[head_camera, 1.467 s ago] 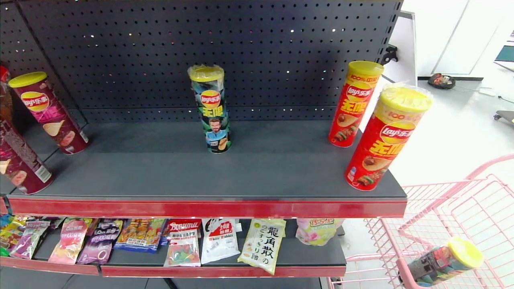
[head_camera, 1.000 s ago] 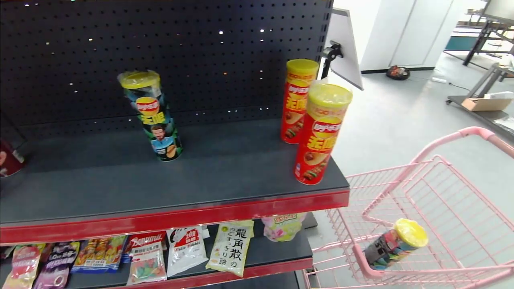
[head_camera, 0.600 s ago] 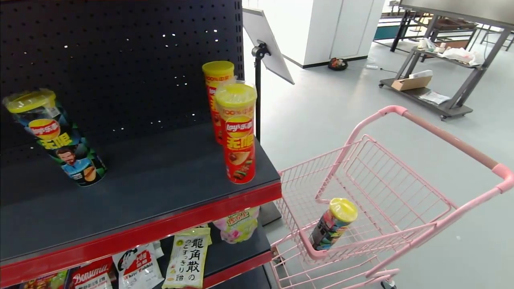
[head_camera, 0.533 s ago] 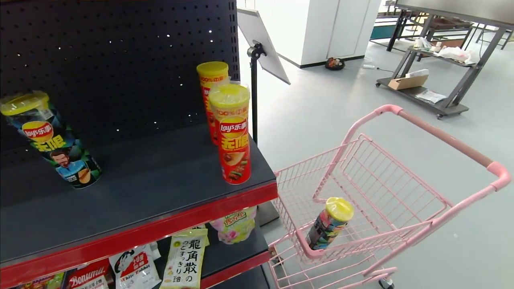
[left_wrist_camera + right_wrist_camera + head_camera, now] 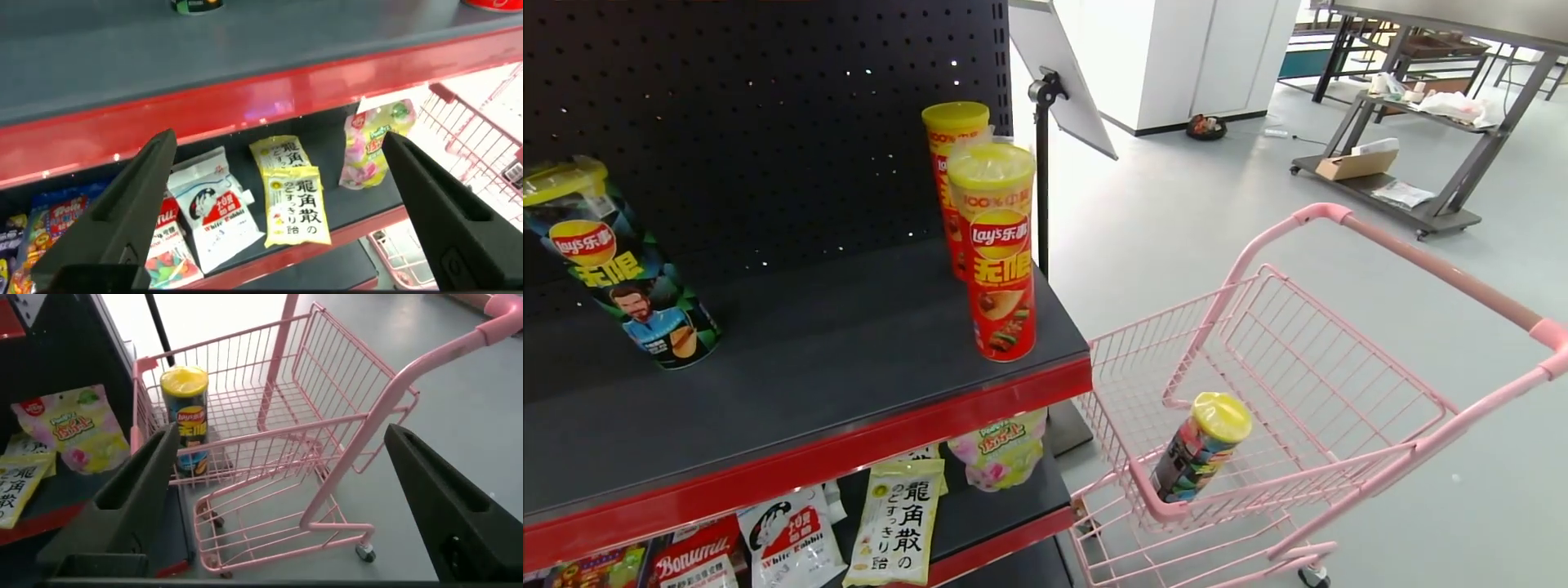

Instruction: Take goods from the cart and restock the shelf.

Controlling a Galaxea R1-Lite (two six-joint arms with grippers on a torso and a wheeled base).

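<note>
A: Where is the can point(image 5: 1202, 445)?
B: In the pink cart point(image 5: 1429, 265), propped in the corner nearest the shelf point(image 5: 809, 359), untouched. The head view has swung right from the shelf to the cart; nothing itself has moved.
A: And the pincers?
B: The left pincer point(image 5: 278, 143) and the right pincer point(image 5: 279, 433) are both spread and empty. I judge the turn sets up the next pick, likely for the right arm.

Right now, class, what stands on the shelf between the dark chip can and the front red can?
Nothing: the head view shows bare shelf between the dark chip can and the front red can.
</note>
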